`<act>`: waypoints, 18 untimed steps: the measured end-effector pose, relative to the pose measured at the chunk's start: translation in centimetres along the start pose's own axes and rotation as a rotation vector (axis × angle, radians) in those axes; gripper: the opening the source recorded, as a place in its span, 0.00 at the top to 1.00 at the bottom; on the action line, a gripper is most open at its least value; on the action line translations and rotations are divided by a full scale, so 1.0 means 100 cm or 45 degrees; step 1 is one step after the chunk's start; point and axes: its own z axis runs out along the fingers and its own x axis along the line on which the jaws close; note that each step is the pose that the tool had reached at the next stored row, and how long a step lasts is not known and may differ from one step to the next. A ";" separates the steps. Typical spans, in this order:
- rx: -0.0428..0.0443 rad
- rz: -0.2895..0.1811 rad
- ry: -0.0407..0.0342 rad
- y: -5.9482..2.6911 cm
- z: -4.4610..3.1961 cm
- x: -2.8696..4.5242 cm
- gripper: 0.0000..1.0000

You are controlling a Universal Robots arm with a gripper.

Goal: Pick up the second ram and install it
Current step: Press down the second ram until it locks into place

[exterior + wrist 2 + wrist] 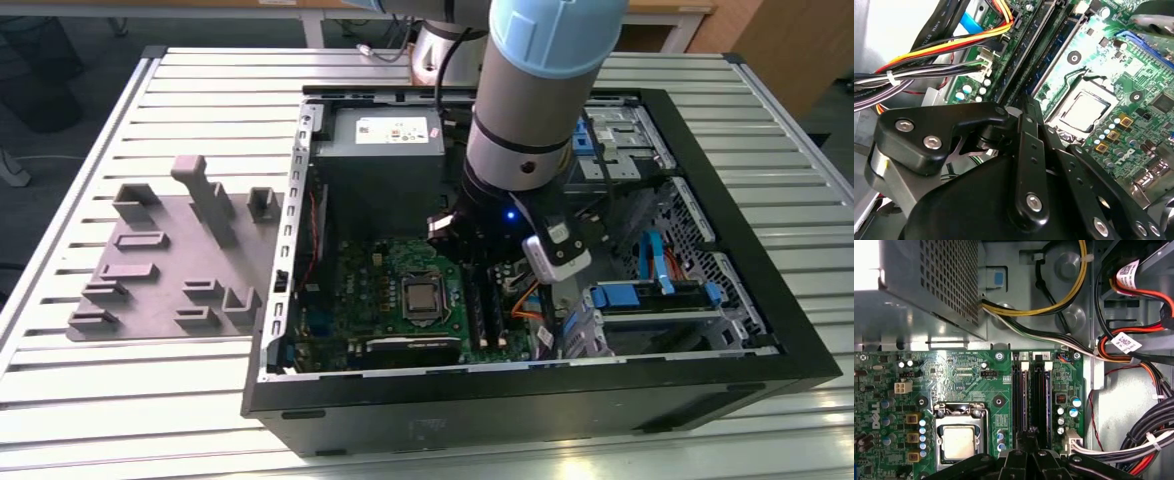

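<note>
Closest in, black linkage of the gripper (pixel 1029 437), bolts and pivot arms crowding the foreground in both wrist views (pixel 1016 107). Jaws are drawn in narrow, tips nearly together. Whether they actually nip anything, can't tell, since the links cover the contact pt.

Tips sit right over the memory slots, just beside the processor (pixel 961 440). The second ram (pixel 1043 395) looks to be the dark stick standing in the slot nearer the CPU, running away from the tips in the second wrist view (pixel 1026 55). Another dark strip lies alongside it, and telling the two apart is hard. Its near end is hidden under the gripper.

Writing: lots of it, mostly too fine to make out. A white sticker sits atop the power supply (pixel 387 130), with print and symbols I won't read off. In the first wrist view, white tags (pixel 1126 342) wrap the red/orange cable bundle, barcode-type print. The motherboard (pixel 954 375) has white silkscreen lettering along one edge, partly cut off.

From the exterior view, the arm (pixel 541 90) plunges into the open PC case (pixel 534 385), and its bulk blocks the gripper and much of the slots. The grey fixture plate (pixel 160 260) sits on the slatted table (pixel 134 400), at the exterior view's left, apart from the case. Its blocks are upright. Blue drive latches (pixel 654 295) show at the exterior view's right.
</note>
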 end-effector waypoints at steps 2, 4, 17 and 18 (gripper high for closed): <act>0.001 0.000 0.0002 0.0001 -0.0008 0.0000 0.89; -0.005 0.000 -0.0014 0.0002 -0.0032 0.0000 0.89; -0.004 0.000 -0.0009 -0.0001 -0.0236 0.0007 0.89; -0.004 0.000 -0.0008 -0.0001 -0.0236 0.0007 0.89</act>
